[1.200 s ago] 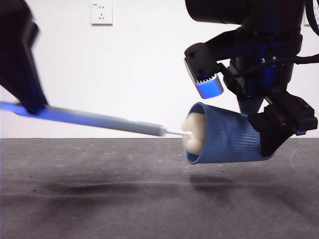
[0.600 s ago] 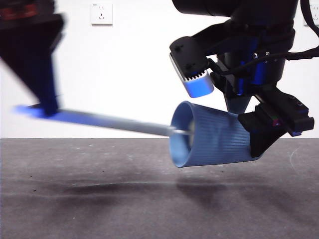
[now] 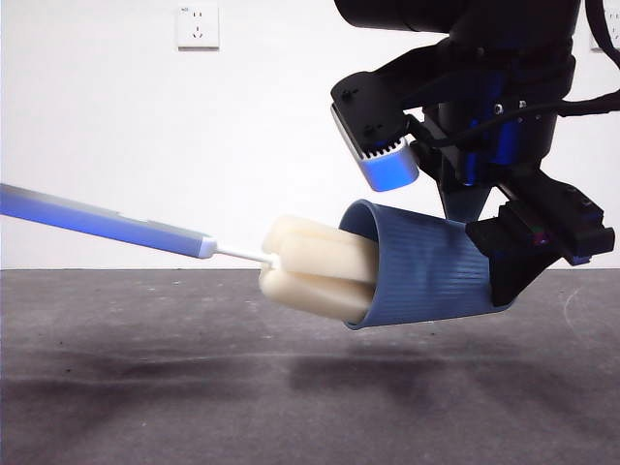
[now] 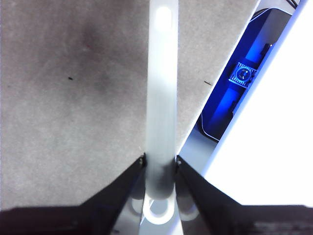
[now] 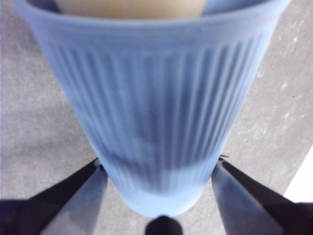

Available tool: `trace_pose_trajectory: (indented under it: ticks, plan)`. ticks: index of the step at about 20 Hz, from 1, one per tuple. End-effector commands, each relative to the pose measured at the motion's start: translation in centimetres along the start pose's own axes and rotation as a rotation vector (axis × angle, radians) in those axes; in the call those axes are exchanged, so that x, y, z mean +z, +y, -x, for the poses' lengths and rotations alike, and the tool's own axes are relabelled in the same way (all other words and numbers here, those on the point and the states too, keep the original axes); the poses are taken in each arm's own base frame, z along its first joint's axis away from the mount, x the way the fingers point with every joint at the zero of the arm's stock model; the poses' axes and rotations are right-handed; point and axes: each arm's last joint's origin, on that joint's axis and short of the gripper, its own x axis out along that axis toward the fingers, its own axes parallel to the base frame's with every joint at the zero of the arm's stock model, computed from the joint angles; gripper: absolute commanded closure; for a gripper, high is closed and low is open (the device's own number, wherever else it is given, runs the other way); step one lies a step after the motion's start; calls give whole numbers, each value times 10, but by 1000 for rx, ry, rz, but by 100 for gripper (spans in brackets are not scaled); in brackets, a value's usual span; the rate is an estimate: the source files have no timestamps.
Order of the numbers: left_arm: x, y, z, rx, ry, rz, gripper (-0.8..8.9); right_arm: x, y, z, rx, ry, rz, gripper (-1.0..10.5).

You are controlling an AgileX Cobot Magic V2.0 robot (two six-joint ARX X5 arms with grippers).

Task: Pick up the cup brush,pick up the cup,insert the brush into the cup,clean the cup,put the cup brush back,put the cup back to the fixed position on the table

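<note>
1. The cup brush (image 3: 194, 239) hangs above the counter (image 3: 145, 387), its sponge head half out of the cup's mouth at 9 o'clock.
2. The cup (image 3: 426, 271) lies sideways in the air, clamped near its base by the right end effector (image 5: 161, 196).
3. The left end effector (image 4: 160, 164) pinches the brush handle.

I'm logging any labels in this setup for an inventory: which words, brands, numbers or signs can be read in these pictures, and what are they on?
None can be read.
Wall socket: a tiny dark mark at its top left, too small to read.
Cup: only plain ribs, no print visible.
Brush: no print visible on its handle or sponge.
Right hand, shut on the cup: no legible marking.
Left hand, shut on the brush: no legible marking.
</note>
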Motion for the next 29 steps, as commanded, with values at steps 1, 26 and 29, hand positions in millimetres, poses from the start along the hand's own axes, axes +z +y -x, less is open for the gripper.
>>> trace_pose_trajectory:
  ticks: [1,26,29]
  plan:
    - [3,1,0,6,-20,14,822,1,0,0,0,-1,-4,959]
    - [16,11,-21,5,51,118,822,4,2,2,-2,-9,-34,958]
    - [-5,14,-6,80,99,178,822,4,2,2,-3,-9,-37,958]
